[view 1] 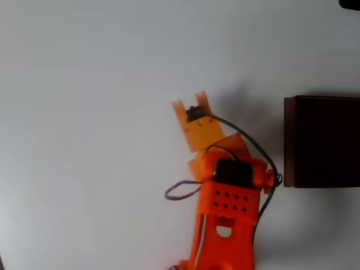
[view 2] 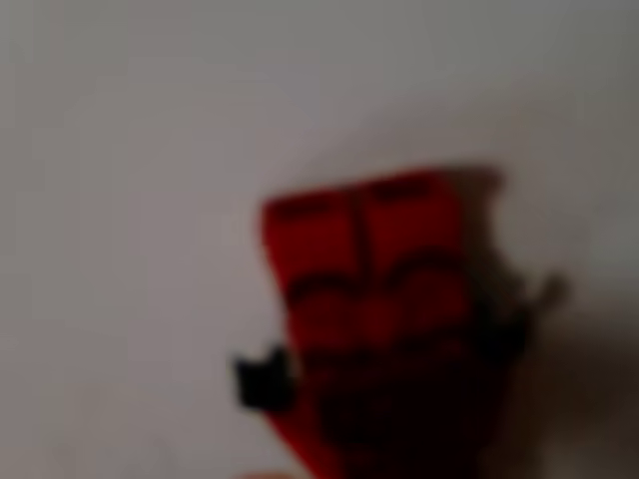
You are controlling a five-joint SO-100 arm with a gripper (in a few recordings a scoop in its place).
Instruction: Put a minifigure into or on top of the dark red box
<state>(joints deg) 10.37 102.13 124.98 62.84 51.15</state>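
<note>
White table (view 1: pixel 84 112), blurred minifigure (view 2: pixel 384 319) close-up

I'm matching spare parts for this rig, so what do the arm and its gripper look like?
In the overhead view, the arm is bright orange plastic, blocky, with a panel of small round holes and a slot below it. The gripper is paler, translucent orange, ending in two short prongs with a small dark part between them. A black motor block sits at the wrist; a black cable loops along the right side, and a thin purple wire curls left.
</note>
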